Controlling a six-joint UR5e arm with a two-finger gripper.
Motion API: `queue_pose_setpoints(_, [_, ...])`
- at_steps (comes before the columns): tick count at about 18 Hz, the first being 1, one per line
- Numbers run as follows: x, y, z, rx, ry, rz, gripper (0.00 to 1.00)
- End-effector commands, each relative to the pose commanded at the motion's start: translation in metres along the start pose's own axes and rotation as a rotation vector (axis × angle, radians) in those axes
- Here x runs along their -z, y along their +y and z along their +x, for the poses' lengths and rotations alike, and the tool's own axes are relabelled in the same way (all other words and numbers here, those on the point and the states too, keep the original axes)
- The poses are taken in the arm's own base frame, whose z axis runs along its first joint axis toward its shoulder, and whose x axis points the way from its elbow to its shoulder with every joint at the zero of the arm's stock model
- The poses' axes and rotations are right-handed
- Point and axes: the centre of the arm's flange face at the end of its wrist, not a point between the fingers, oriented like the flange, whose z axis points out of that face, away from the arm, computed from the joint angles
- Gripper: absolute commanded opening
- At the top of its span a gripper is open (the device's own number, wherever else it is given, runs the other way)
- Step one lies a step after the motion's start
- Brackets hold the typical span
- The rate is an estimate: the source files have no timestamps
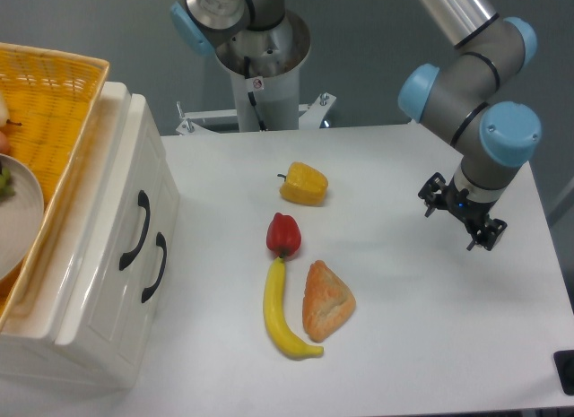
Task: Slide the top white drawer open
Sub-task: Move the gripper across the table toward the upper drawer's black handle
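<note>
Right now the gripper [461, 217] hangs low over the right side of the white bench [430, 327]. Its two black fingers are spread apart and hold nothing. It points down at the bench. Above it is the grey arm with light blue caps [484, 94], which bends up and out of the top of the picture.

To the left of the gripper, well apart from it, four foods lie in the middle of the bench. The yellow pepper [304, 184] is farthest back. Just in front of it is the red pepper [283, 234]. The banana [280, 314] lies in front of the red pepper, with one tip almost touching it. The piece of bread [326, 299] lies just beside the banana, on its right.

Far on the left side stands the white cabinet [108, 327]. It has two drawers, each with a curved black handle. The top white drawer [121, 211] is the upper one, and its handle [136, 230] sits a bit higher and more to the left than the lower handle [154, 267]. Both drawers are pushed in, so the top one is not open yet. The gripper is far from it, on the other side of the bench.

On top of the cabinet sits a yellow basket [49, 121]. A grey plate [18, 220] rests in it at the left edge of the picture.

At the back, behind the bench, stands the arm's round base [260, 49].
</note>
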Motion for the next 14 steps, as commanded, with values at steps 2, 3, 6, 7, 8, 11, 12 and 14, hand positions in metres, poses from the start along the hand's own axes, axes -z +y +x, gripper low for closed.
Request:
queue_pose_setpoints(2, [0.006, -0.013, 0.006, 0.088, -0.008, 0.001, 1.00])
queue_pose_setpoints(3, [0.012, -0.022, 0.010, 0.123, -0.019, 0.001, 1.00])
queue_pose_setpoints(6, [0.020, -0.049, 0.030, 0.113, -0.025, -0.006, 1.00])
queue_pose_setpoints(7, [0.023, -0.054, 0.033, 0.105, -0.026, -0.007, 1.00])
queue_pose_setpoints(8, [0.026, -0.057, 0.036, 0.113, -0.029, -0.006, 1.00])
queue_pose_setpoints(11, [0.036, -0.067, 0.048, 0.123, -0.038, 0.001, 1.00])
queue_pose_setpoints(12, [0.042, -0.071, 0.052, 0.135, -0.045, 0.003, 1.00])
queue_pose_setpoints(14, [0.049, -0.087, 0.065, 0.174, -0.053, 0.011, 1.00])
